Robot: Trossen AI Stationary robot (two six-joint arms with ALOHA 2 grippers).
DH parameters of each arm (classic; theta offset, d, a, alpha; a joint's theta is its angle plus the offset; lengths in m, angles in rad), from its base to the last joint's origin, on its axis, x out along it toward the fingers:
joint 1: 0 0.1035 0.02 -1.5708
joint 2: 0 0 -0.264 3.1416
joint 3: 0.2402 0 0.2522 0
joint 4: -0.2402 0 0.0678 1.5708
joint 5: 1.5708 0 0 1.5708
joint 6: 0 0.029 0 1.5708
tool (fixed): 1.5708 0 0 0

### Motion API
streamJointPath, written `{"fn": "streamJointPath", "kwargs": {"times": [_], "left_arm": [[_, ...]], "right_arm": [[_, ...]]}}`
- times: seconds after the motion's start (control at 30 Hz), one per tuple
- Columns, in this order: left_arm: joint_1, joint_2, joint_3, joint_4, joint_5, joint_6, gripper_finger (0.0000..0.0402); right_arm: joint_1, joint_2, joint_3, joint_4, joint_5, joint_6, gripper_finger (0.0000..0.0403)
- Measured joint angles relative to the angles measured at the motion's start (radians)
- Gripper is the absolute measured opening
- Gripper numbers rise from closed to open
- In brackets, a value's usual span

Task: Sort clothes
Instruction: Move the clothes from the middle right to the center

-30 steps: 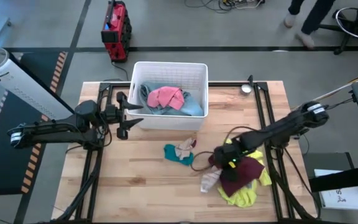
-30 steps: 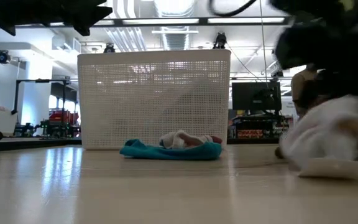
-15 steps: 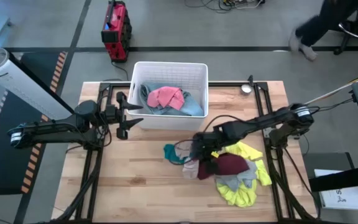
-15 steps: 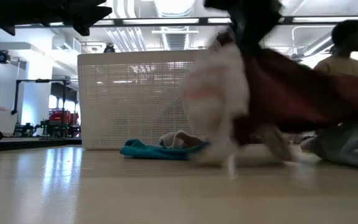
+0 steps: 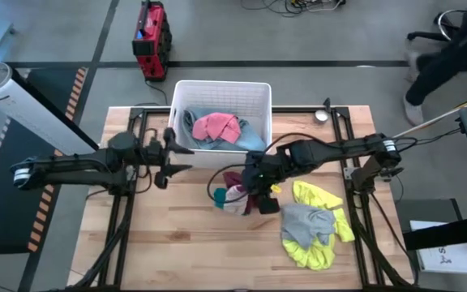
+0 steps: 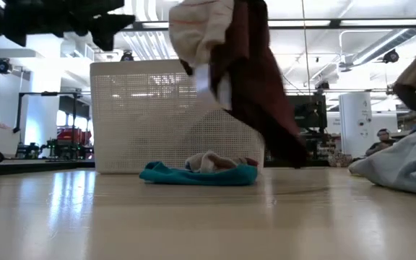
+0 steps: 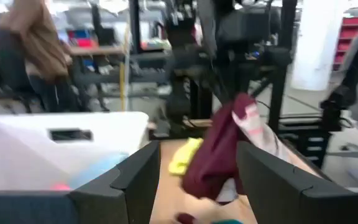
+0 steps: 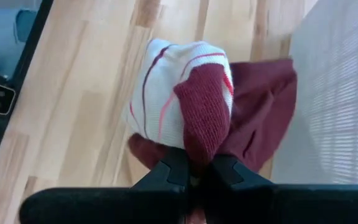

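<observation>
While lifted clear of the desk [image 5: 177, 235], pinched tight in the right end effector [image 8: 194, 171]: a maroon garment [image 8: 260, 106] bundled with a cream striped piece [image 8: 166, 93], dangling just in front of the white basket [image 5: 217, 88]. Beneath that load, flat on the wood: a teal garment [image 6: 197, 174]. Off toward the right edge: grey cloth [image 5: 306, 222] atop a bright yellow garment [image 5: 319, 250]. Farther back, inside the basket: pink [image 5: 216, 126] over light blue [image 5: 254, 139] fabric. Beside the basket's left wall: the left end effector [image 5: 169, 158], parted halfway, empty.

Likely trouble: two items in one pinch, so probably one slipping free mid-swing, or both ending in one pile; trailing maroon hem perhaps snagging the basket rim.
</observation>
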Motion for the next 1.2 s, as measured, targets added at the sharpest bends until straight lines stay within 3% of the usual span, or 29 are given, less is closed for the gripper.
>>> {"fn": "streamJointPath", "kwargs": {"times": [0.1, 0.4, 0.67, 0.77, 0.97, 1.2], "left_arm": [[-0.039, 0.082, 0.0, 0.019, -0.005, -0.018, 0.0206], [-0.15, 0.359, 0.03, 0.296, -0.034, 0.006, 0.0256], [-0.197, 0.539, 0.25, 0.179, -0.061, 0.034, 0.0263], [-0.196, 0.601, 0.333, 0.03, -0.122, 0.068, 0.0251], [-0.199, 0.706, 0.442, -0.048, -0.125, 0.074, 0.0209], [-0.2, 0.702, 0.456, -0.081, -0.131, 0.072, 0.0087]], "right_arm": [[-0.003, 0.007, 0.029, -0.01, 0.018, -0.015, 0.0003], [-0.02, 0.024, 0.056, -0.031, 0.054, -0.035, 0.0002], [-0.025, 0.034, 0.05, -0.02, 0.073, -0.045, 0.0002], [-0.025, 0.033, 0.05, -0.024, 0.072, -0.044, 0.0002], [-0.025, 0.029, 0.05, -0.025, 0.073, -0.042, 0.0002], [-0.025, 0.027, 0.048, -0.048, 0.099, -0.037, 0.0002]]}}
